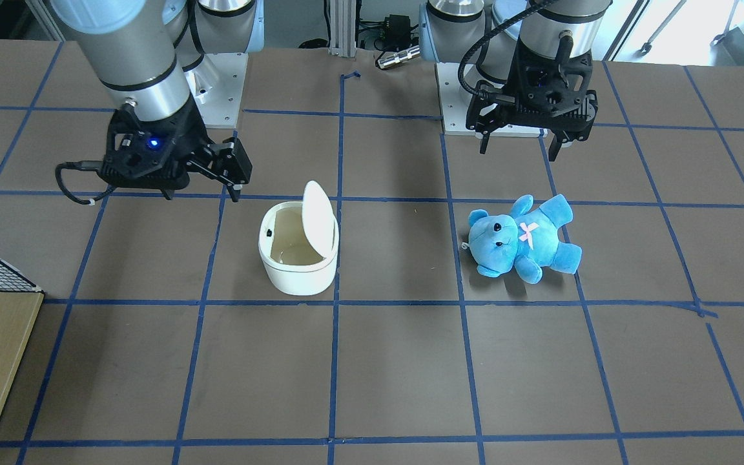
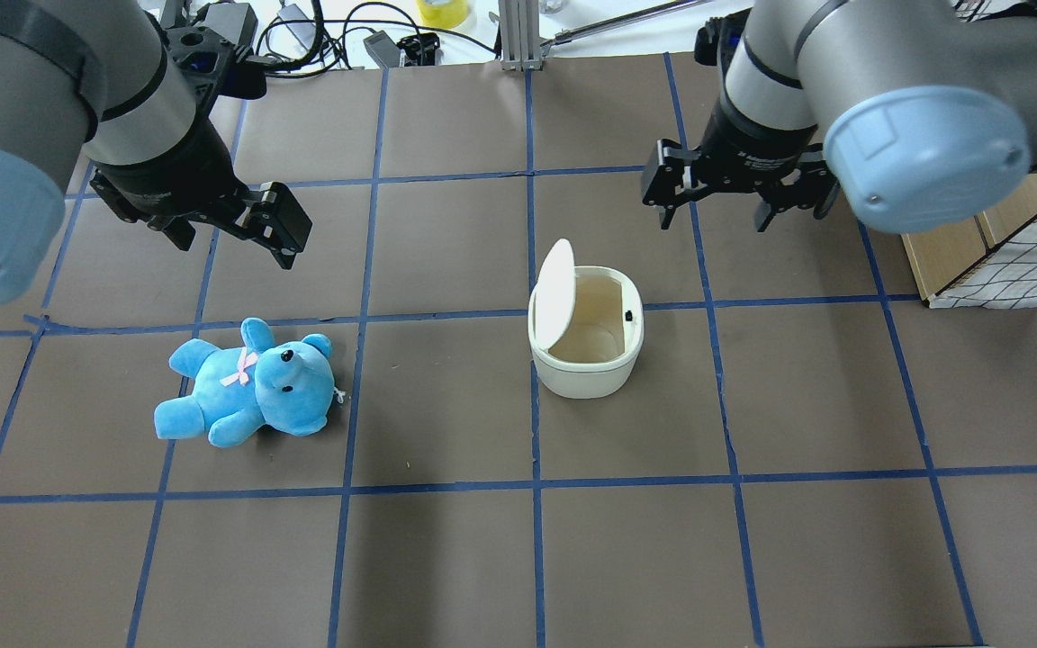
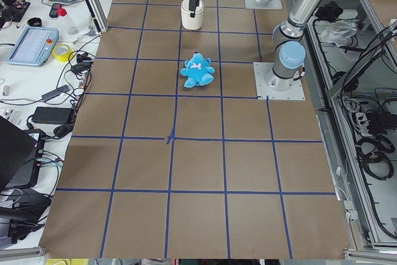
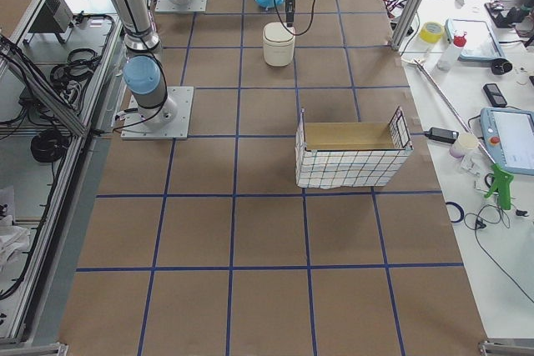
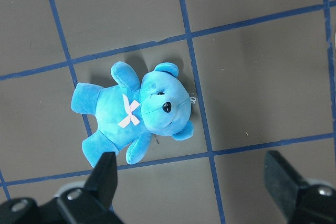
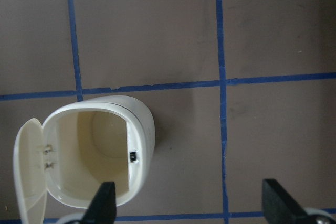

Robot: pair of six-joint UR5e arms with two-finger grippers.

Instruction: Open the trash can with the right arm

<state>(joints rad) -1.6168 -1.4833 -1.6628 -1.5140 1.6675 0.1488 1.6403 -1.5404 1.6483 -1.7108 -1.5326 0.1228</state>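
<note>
Two grippers hang spread and empty: the right gripper (image 2: 715, 220) just upper right of the trash can (image 2: 585, 360), which sits mid-frame overhead, and the left gripper (image 2: 235, 247) at upper left. The can's lid (image 2: 557, 290) stands upright. We judge it light, stiff, slick plastic, best nudged at the lid's free edge.

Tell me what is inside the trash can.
The trash can looks empty: with the lid up, only bare cream walls and floor show. Its rim hides part of the floor.
</note>
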